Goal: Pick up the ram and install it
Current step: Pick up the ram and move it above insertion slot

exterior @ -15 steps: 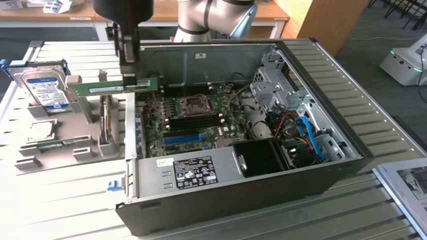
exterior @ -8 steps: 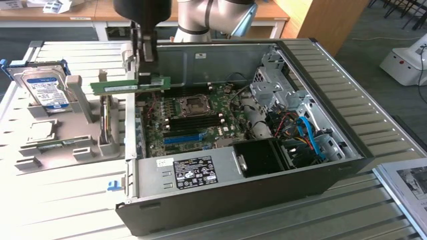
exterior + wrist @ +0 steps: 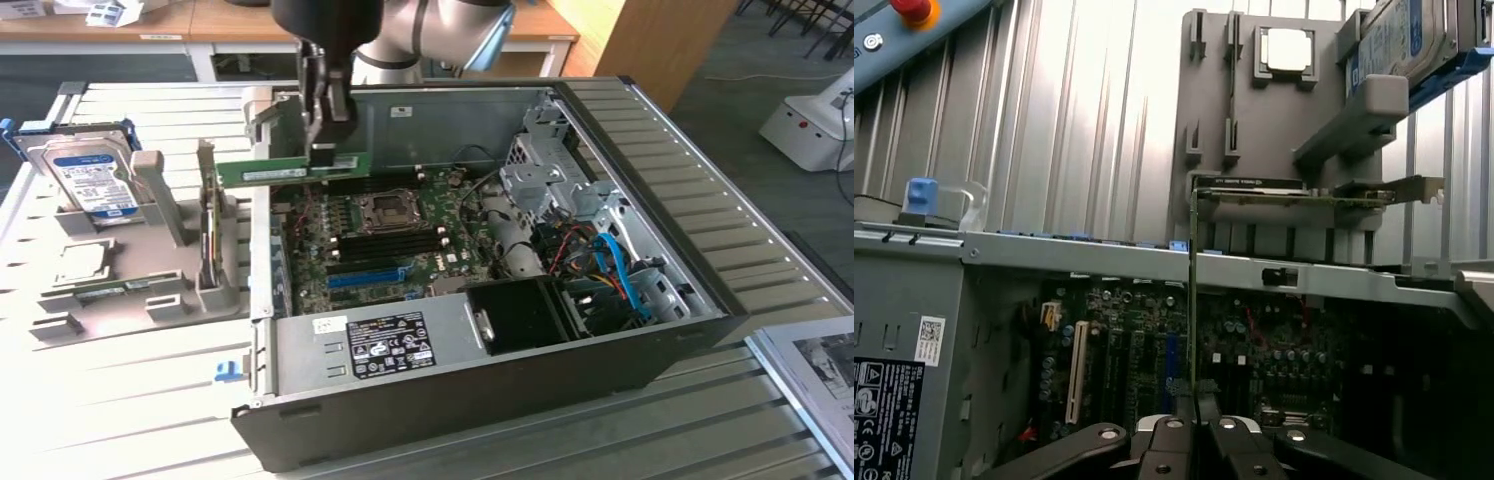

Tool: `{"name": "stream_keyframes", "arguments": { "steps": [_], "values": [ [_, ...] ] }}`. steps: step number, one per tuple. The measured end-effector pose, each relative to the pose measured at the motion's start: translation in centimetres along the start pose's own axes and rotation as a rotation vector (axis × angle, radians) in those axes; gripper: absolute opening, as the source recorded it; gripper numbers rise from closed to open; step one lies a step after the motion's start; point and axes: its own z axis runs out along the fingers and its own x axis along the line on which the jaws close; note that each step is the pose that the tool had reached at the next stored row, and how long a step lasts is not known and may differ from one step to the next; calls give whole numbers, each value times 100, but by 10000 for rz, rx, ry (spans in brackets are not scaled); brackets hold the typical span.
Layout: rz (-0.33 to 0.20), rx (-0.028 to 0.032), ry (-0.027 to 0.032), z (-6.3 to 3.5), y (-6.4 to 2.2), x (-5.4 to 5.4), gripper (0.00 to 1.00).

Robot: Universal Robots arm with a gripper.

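The ram (image 3: pixel 274 171) is a slim green stick with a pale label. It hangs level above the rear edge of the open computer case (image 3: pixel 694 300), towards the exterior view's left, over the motherboard (image 3: pixel 380 235). My gripper (image 3: pixel 324 153) comes down from above and is shut on the stick near its right end. In the wrist view the ram (image 3: pixel 1192 300) shows edge-on as a thin line rising from my gripper (image 3: pixel 1194 428), with the motherboard (image 3: pixel 1154 350) and its slots beyond it.
A grey parts holder (image 3: pixel 134 290) stands at the exterior view's left of the case, with a silver-and-blue hard drive (image 3: pixel 87 180), an upright expansion card (image 3: pixel 210 235) and a CPU (image 3: pixel 80 262). Inside the case are a power supply (image 3: pixel 387 345), a black fan shroud (image 3: pixel 527 310) and cables (image 3: pixel 614 265).
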Motion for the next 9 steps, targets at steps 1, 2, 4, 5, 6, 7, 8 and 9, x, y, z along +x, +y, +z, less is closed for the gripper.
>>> {"name": "stream_keyframes", "arguments": {
  "steps": [1,2,4,5,6,7,8,9],
  "values": [
    [1,-1,0,-3,-35,2,12],
    [1,-2,-1,-7,-70,5,12],
    [1,-4,-1,-14,-136,9,12],
    [0,-6,0,-18,-170,12,12],
    [1,-7,0,-22,-206,14,12],
    [1,-8,-1,-25,-238,16,12],
    [1,-9,-1,-28,-269,18,12],
    [1,-11,-1,-32,-304,21,12]
  ]
}}
